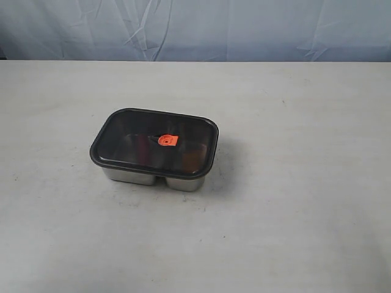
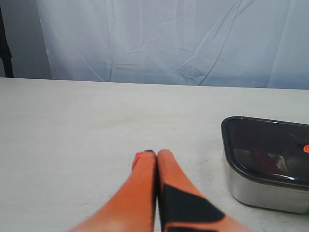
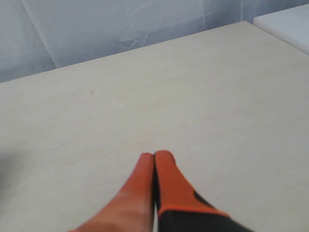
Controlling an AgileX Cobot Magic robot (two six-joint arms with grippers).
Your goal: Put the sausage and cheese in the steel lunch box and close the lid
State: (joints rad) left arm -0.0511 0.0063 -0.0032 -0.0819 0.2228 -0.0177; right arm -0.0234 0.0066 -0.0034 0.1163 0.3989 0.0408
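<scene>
The left end effector is pointing forward well above the pale tabletop, fully closed, its two orange sides meeting along a thin seam and gripping nothing. The right end effector is doing the same over a bare stretch of tabletop, pinched closed to the tip and carrying nothing, and it is pointing toward the far edge, where a separate white surface is showing at the corner. In the left wrist view the steel lunch box is sitting just ahead and to one side of the closed tips, apart from them, its shiny wall resting on the tabletop. The dark lid is lying flat over the whole box with its rim lining up all round. In the exterior view the steel lunch box is standing near the middle of the tabletop, slightly left of centre and turned at an angle, with the two rounded compartment walls showing below the lid's near edge. The small orange valve is sitting at the lid's centre. A dim reddish shape is showing through the tinted lid, but whether it is the sausage or the cheese I cannot tell. Behind the tabletop a wrinkled pale blue cloth is hanging.
</scene>
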